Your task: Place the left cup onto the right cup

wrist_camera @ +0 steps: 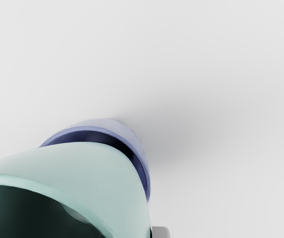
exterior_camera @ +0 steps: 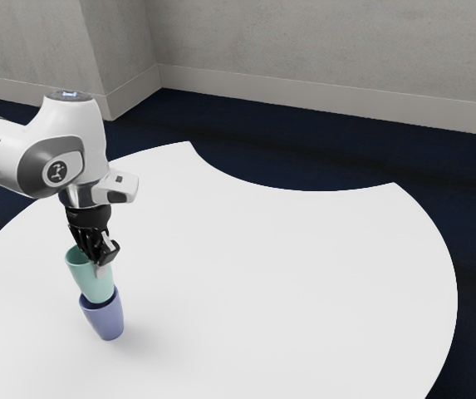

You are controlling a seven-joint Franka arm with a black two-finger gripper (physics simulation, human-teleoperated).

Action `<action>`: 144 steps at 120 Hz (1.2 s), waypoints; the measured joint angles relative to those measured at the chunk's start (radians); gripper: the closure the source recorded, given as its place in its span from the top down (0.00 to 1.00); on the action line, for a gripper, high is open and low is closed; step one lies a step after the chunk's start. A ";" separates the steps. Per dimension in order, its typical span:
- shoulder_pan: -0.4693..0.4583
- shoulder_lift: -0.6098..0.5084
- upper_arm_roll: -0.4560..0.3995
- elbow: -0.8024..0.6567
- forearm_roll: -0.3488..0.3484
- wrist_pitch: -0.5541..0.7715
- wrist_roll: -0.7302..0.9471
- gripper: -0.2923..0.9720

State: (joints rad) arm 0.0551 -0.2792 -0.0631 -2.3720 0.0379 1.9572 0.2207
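While the gripper (exterior_camera: 100, 249) sat at the teal cup (exterior_camera: 92, 278), its fingers stood close together and clamped the cup's rim wall, one inside and one outside, as far as the exterior view let me read. The teal cup hung directly below the fingers, its base down inside the blue cup (exterior_camera: 105, 317). That cup stood on the white table (exterior_camera: 287, 274), further below the fingers. Both cups leaned a bit rather than standing plumb. The wrist view agreed: teal cup (wrist_camera: 77, 173) close under the hand, with the blue cup (wrist_camera: 132, 144) ringing its lower part beyond the fingers. Whether they touched all round was not clear.

Step in hand, by my judgement: seat and let go. Doing it well meant pressing down along the cups' shared axis until the teal cup stopped sinking. No sideways drag, since the blue cup tapered to a narrow foot and looked easy to tip. Next, part the fingers slowly, just enough to clear the rim wall, so neither pad hooked the lip. After that, lift straight out of the mouth. Main risk: the inside finger catching the wall on exit and pulling the stack over.
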 joint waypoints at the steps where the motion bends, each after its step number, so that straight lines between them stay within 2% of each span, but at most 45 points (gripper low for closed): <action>1: 0.000 0.001 0.000 0.000 0.000 0.000 0.000 0.15; 144: 0.000 0.028 0.000 -0.021 0.001 0.045 0.000 0.15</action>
State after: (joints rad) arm 0.0550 -0.2511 -0.0628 -2.3933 0.0394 2.0025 0.2209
